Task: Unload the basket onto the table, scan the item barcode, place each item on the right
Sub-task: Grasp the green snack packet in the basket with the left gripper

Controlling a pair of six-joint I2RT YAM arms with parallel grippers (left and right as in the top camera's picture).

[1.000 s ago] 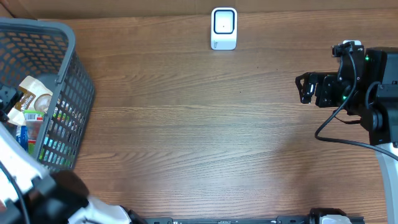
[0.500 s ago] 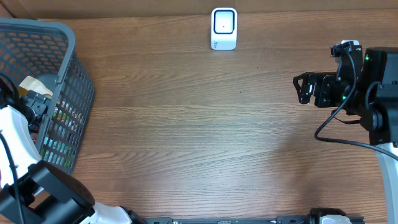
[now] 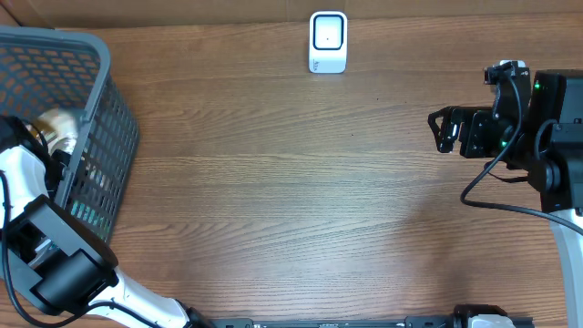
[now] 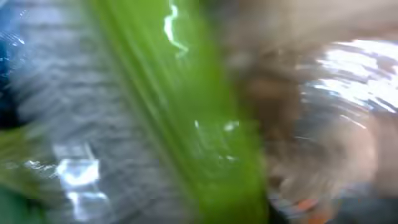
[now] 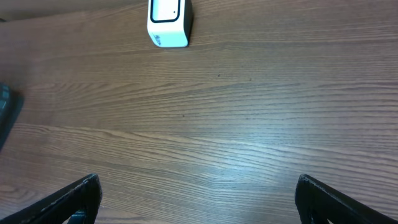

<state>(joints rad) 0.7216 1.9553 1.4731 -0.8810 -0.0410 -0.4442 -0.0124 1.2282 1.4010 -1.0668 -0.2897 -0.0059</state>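
Observation:
The white barcode scanner stands at the table's far edge, also in the right wrist view. Packaged items lie in the grey mesh basket at the left; a tan and white packet shows on top. My left arm reaches down into the basket, with its gripper buried among the items. The left wrist view is a close blur of a glossy green wrapper and a pale brown packet; no fingers show. My right gripper hovers open over bare wood at the right, holding nothing.
The basket's tall mesh wall closes in my left arm. Brown wooden tabletop stretches between the basket and my right arm. A black cable loops off the right arm.
My left arm has swung further into the basket and pushed down among the packets, now covering more of them. The right arm has barely moved.

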